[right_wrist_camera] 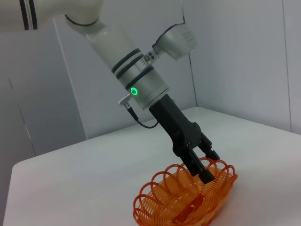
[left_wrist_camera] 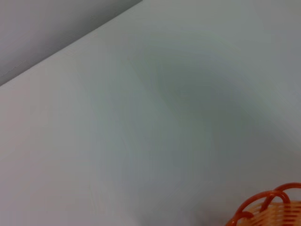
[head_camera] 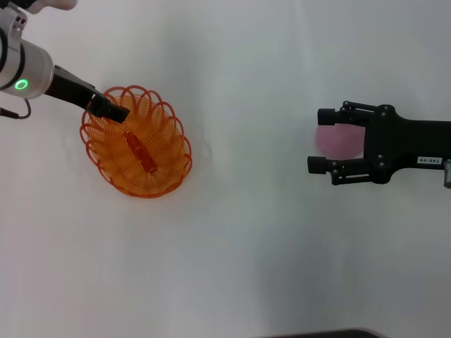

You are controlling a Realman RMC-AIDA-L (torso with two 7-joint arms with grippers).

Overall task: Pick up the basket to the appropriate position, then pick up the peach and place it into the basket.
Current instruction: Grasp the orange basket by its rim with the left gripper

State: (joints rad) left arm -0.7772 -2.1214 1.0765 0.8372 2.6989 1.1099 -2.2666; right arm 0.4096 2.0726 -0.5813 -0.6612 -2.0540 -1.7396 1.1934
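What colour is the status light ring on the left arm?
Green; clearest in the right wrist view, on the left arm above the basket.

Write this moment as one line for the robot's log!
left gripper: on basket rim | right gripper: jaws open above peach | peach: not in basket

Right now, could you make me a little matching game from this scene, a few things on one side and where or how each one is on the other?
Things:
1. basket
2. peach
3. left tool
4. right tool

Descriptions:
A. pink, below two open black fingers
B. orange, resting on the white table
C. open, fingers above the fruit
D. at the scalloped rim, reaching into the wire loops

Pairs: 1-B, 2-A, 3-D, 4-C
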